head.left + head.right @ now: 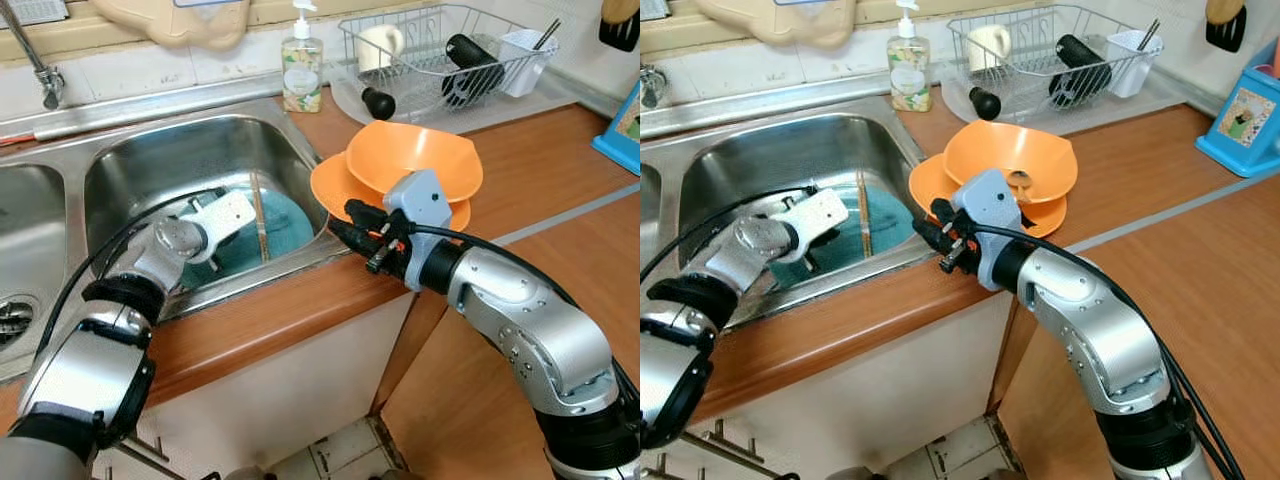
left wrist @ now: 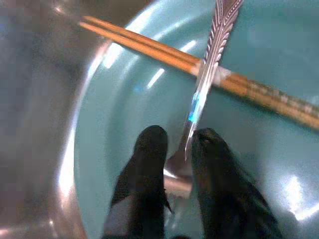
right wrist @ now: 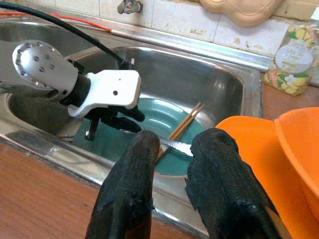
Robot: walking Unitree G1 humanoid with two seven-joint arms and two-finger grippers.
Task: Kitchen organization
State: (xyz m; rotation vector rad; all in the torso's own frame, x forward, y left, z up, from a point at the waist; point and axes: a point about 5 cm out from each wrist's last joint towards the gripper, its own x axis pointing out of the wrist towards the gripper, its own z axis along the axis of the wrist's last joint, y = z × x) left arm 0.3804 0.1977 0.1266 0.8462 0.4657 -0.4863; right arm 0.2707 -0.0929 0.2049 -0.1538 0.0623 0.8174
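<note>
With the left gripper [image 2: 177, 149] open around a metal spoon [image 2: 212, 55] on the teal plate [image 2: 124, 124] in the sink [image 1: 130, 160] (chopsticks [image 2: 149, 47] lay beneath it), a straight lift seemed best, while the right gripper [image 3: 172, 159] hovered spread.

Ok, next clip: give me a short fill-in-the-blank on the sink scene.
1. The left gripper straddles the silver spoon over the ____ plate.
2. The wooden chopsticks lie across that plate inside the steel ____.
3. The orange bowl sits on an orange ____.
4. The right gripper hovers, fingers ____.

Missing: teal; sink; plate; open
</note>
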